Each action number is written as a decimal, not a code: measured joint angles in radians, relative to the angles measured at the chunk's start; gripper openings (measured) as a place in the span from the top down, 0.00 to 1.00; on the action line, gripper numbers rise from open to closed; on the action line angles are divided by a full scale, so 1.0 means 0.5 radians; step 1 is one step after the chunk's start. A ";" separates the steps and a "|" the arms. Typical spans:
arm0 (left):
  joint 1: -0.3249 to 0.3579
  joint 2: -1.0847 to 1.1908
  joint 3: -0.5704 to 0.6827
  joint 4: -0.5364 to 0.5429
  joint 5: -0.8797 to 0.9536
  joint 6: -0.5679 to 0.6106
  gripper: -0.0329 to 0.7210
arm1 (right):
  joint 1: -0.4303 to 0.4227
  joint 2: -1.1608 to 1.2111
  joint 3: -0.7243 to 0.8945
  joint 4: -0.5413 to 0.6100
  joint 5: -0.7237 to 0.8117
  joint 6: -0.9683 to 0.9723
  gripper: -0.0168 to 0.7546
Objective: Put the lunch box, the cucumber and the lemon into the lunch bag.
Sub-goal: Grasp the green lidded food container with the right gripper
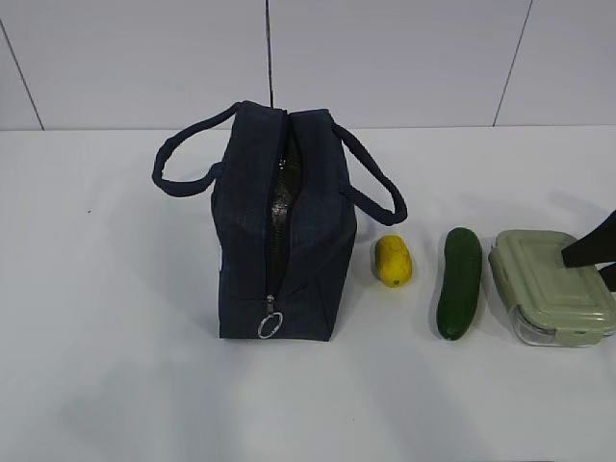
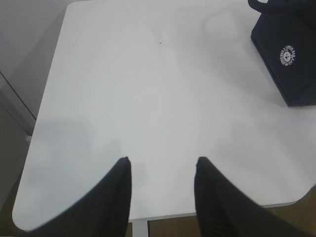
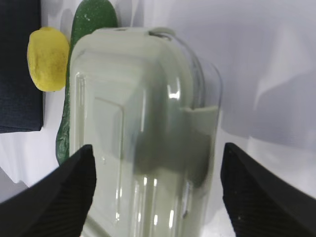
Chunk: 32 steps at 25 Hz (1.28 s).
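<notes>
Fingers first: we find the left gripper (image 2: 160,170) with its two black fingers (image 2: 116,197) spread apart, nothing between them, hovering over the near edge of the bare white surface (image 2: 148,98). From its wrist view, only a lower corner of the boxy dark navy fabric lunch bag (image 2: 291,54), bearing a small round white logo (image 2: 287,55), shows at the far right, well apart from those fingers.

We note the right gripper (image 3: 155,170) above the rectangular clear lunch box with its pale green clip-on lid (image 3: 138,138), black fingers (image 3: 64,192) spread wide to either side of it. We cannot tell whether they touch the box's sides. In the exterior view only a dark part of this gripper (image 1: 595,245) enters at the right edge, over the lunch box (image 1: 551,287).

Moving across the surface (image 1: 115,337), we record the long, smooth dark green cucumber (image 1: 459,282) lying just beside the box on its left, lengthwise alongside it. Next comes the small bright yellow oval lemon (image 1: 394,260), between the cucumber and the bag. The lunch bag (image 1: 279,231) stands upright near centre, its top zipper open along most of its length and showing silver lining (image 1: 280,197), the ring pull (image 1: 269,325) hanging at the near end. Its two loop handles (image 1: 183,159) fall outward to either side.
</notes>
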 joint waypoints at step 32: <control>0.000 0.000 0.000 0.000 0.000 0.000 0.55 | 0.026 0.158 -0.013 0.085 0.061 -0.027 0.24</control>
